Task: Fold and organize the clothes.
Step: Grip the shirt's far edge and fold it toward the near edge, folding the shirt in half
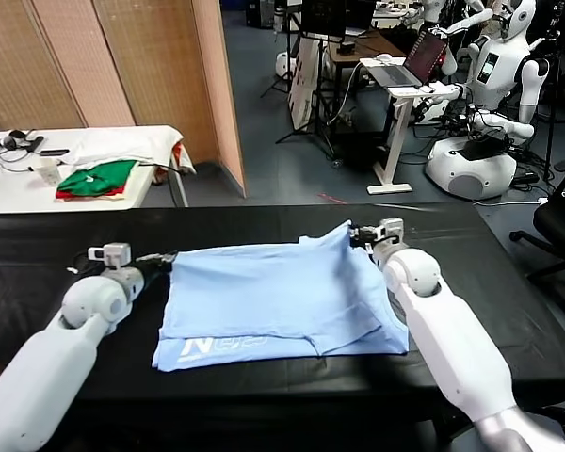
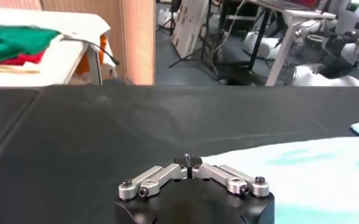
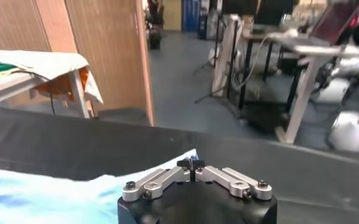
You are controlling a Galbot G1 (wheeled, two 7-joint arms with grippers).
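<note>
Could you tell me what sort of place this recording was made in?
Most likely a robotics lab or workshop: another white robot stands in the background beside a laptop on a stand, and the T-shirt lies on a black-covered table, a test bench rather than a home.

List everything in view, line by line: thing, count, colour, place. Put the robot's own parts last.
T-shirt: one, pale blue with white lettering near its front left corner, lying partly folded on the black table.
Black table: one, black, right in front of the robot.
White table: one, white, far left behind the black table.
Folded garments: one small stack, green over red, on the white table.
White cloth: one, white, on the white table behind the stack.
Laptop: one, open, on a white stand far right.
Other robots: at least one, white, back right.
Left gripper: one, jaws shut at the shirt's far left corner.
Right gripper: one, jaws shut at the shirt's raised far right corner.
</note>
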